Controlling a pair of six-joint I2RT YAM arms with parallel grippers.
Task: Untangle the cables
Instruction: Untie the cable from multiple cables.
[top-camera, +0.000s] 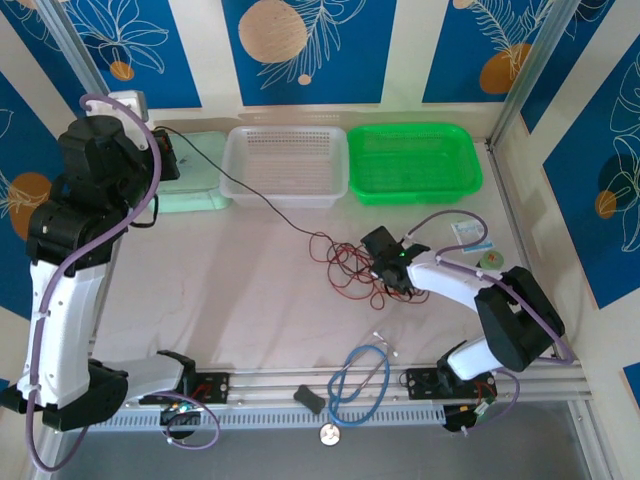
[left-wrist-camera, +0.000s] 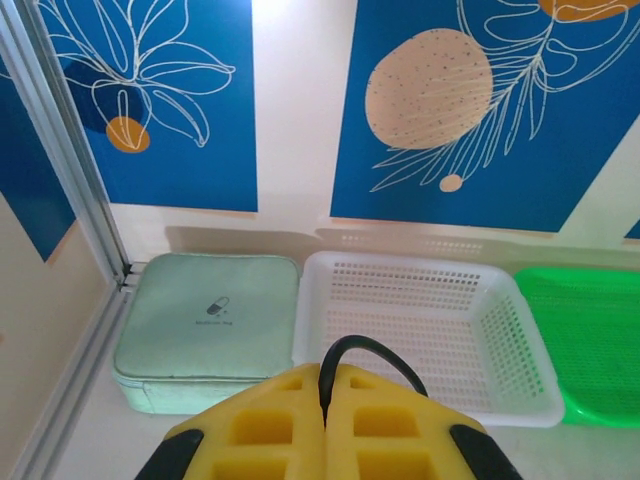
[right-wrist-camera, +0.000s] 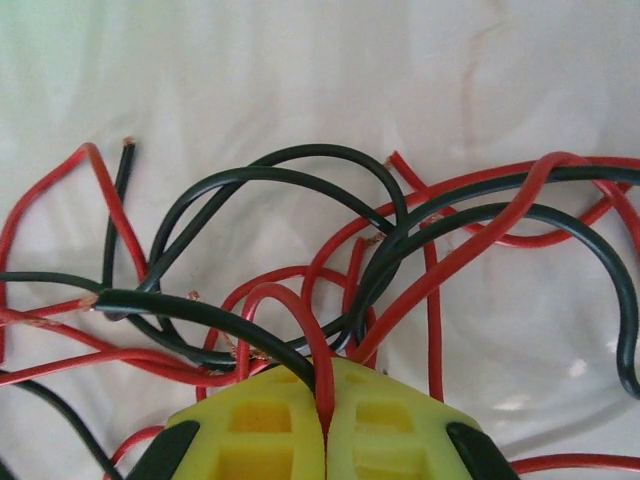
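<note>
- Cables (top-camera: 350, 265) lie as a loose tangle of red and black wires on the white cloth of the table (top-camera: 250, 300), in front of the green tray (top-camera: 413, 160) and a little to its left.
- The left gripper (top-camera: 168, 152) is lifted high at the far left, near the mint pouch (top-camera: 195, 190). In the left wrist view, the left gripper (left-wrist-camera: 325, 378) has its yellow jaws pressed together, and they pinch the black cable (left-wrist-camera: 372, 345), which curves up and away from them.
- From above, this black cable (top-camera: 270, 210) runs in one long line from the left gripper, past the front of the white basket (top-camera: 285, 165), down to the tangle.
- The right gripper (top-camera: 393, 268) is low on the right side of the tangle. In the right wrist view, the right gripper (right-wrist-camera: 322, 385) has its jaws together, and they pinch a red cable (right-wrist-camera: 280, 288) that makes a small loop just before them.
- Around this loop, other red and black wires cross over each other.
- A blue tube (top-camera: 360, 385) lies looped at the near edge, apart from the tangle.
</note>
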